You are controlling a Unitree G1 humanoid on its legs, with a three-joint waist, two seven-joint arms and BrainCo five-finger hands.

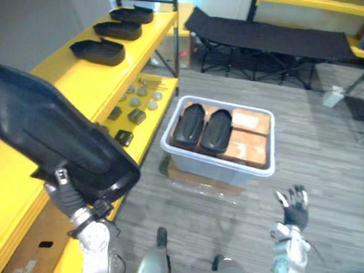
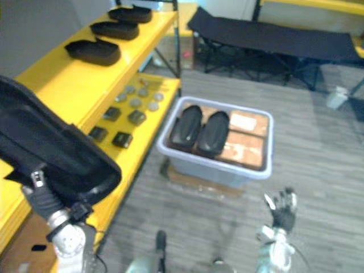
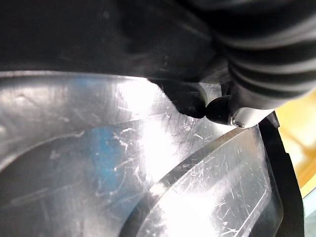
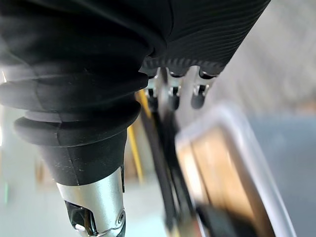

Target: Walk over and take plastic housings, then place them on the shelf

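Left hand (image 3: 220, 109) holding housing (image 1: 57, 136), three on shelf (image 1: 79, 79), two in bin (image 1: 267, 170)

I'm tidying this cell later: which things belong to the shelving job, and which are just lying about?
Job: black housing held by the left hand; three housings on the yellow shelf; two housings in the grey bin.
Lying about: small parts on the lower shelf; brown boxes in the bin; black folding cot.
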